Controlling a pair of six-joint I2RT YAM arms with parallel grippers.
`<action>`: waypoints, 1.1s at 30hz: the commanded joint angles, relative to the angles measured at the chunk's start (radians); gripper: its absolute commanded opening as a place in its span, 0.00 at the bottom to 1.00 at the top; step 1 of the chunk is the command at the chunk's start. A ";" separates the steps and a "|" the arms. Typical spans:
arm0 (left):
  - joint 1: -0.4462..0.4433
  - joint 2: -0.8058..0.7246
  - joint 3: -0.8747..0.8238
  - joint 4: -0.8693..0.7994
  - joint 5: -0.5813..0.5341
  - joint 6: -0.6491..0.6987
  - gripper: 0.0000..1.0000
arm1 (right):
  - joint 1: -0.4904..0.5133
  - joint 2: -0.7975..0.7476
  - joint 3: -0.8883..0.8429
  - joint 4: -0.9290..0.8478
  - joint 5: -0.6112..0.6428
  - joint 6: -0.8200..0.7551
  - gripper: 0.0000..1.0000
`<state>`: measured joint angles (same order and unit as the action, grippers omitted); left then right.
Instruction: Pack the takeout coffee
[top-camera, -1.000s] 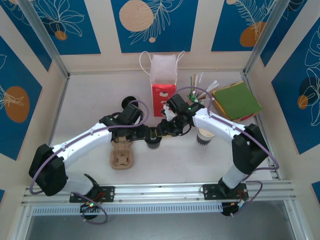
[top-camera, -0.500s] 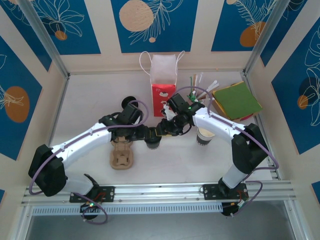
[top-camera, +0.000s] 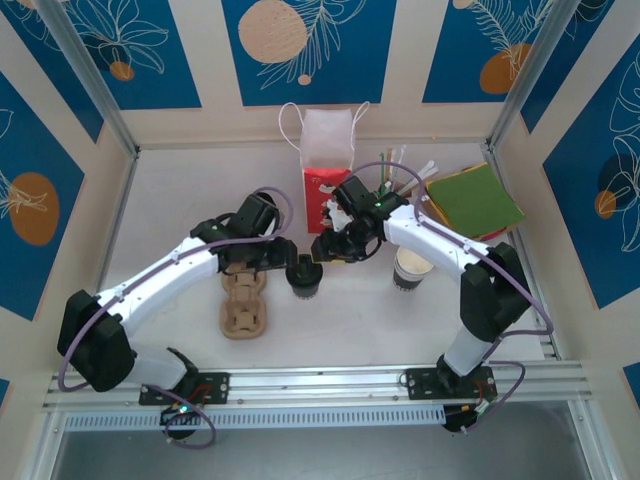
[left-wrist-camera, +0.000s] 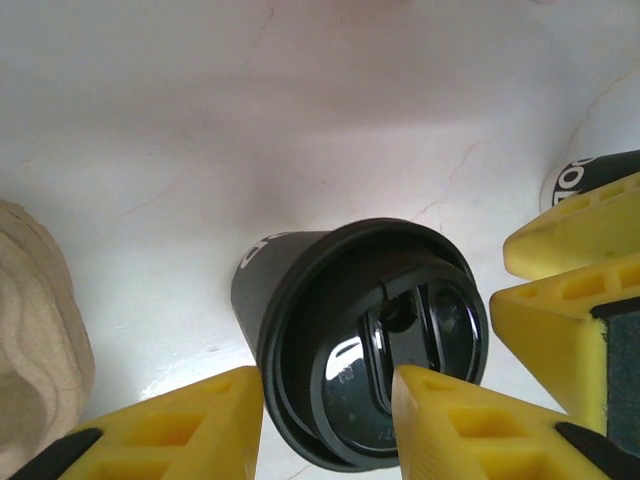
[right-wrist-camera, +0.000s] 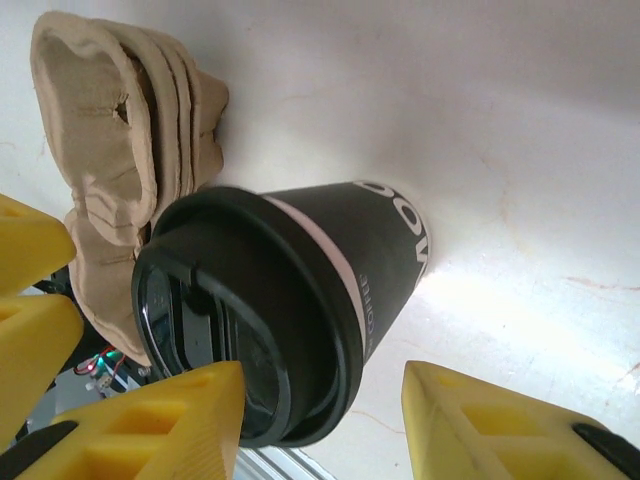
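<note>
Table (top-camera: 180, 200), white, one. Arms, two, reaching in from the near edge to meet at mid-table: left arm (top-camera: 160, 280), right arm (top-camera: 445, 250). Red-and-white paper bag (top-camera: 328, 170), one, upright at the far middle. Green stack of sheets (top-camera: 475, 198), one, far right. Pulp cup carrier (top-camera: 243, 305), left of centre; the right wrist view shows its edge as several nested layers, the overhead view as a single piece. Cups, two: the takeout coffee (top-camera: 305, 276), lidded, upright at mid-table, just right of the carrier's far end and on the near side of the bag; a lidless cup (top-camera: 410, 268), well to its right. Left gripper (top-camera: 283, 262), just left of the coffee, jaws parted, yellow fingers (left-wrist-camera: 170, 430) framing the black lid from above, clamping nothing. Right gripper (top-camera: 325, 247), just far-right of the coffee, jaws part open, one of its fingers (right-wrist-camera: 500, 420) clear of the cup wall with bare table between, holding nothing. The left wrist view gives the lid's top and sip hole; the right wrist view gives the cup's side and white lettering.
</note>
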<state>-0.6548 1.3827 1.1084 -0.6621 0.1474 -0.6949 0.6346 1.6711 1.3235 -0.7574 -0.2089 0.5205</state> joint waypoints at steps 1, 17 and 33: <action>0.014 0.027 0.030 -0.005 0.036 0.041 0.38 | -0.003 0.035 0.043 -0.030 -0.013 -0.028 0.46; 0.016 0.079 -0.038 -0.001 0.033 0.051 0.32 | 0.007 0.091 0.028 -0.018 -0.026 -0.034 0.45; 0.012 0.078 -0.186 0.038 0.026 0.022 0.29 | 0.017 0.101 -0.099 0.006 0.014 -0.013 0.44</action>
<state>-0.6434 1.4006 1.0023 -0.5419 0.1864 -0.6655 0.6346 1.7180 1.2976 -0.6647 -0.2527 0.5026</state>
